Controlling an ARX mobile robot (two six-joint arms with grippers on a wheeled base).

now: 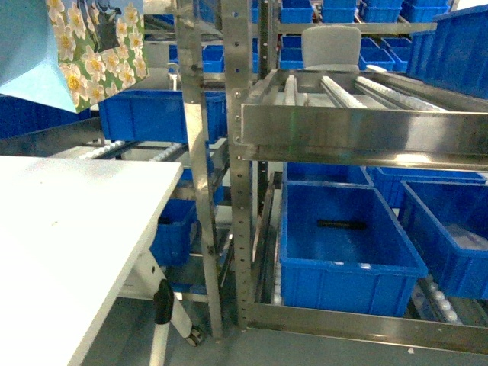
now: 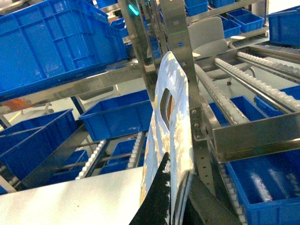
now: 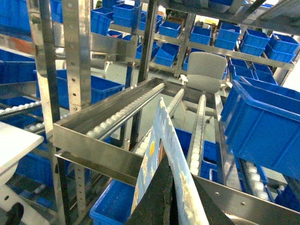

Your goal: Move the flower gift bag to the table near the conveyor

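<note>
Flower gift bag held aloft beside the steel roller conveyor, above the white bench's far corner.

In the head view the flower gift bag (image 1: 91, 49), pale blue with white daffodils on green, hangs at upper left, clear of the bench (image 1: 69, 229) below it and just left of the conveyor (image 1: 358, 114) with its sloping white rollers. The left claw (image 2: 176, 197) is clamped on the bag's edge, its cut-out handle above the dark fingers (image 2: 159, 192). The right claw (image 3: 173, 197) is likewise pinched on a floral bag edge (image 3: 164, 136). Blue plastic bins (image 1: 343, 244) sit on the lower shelves.
</note>
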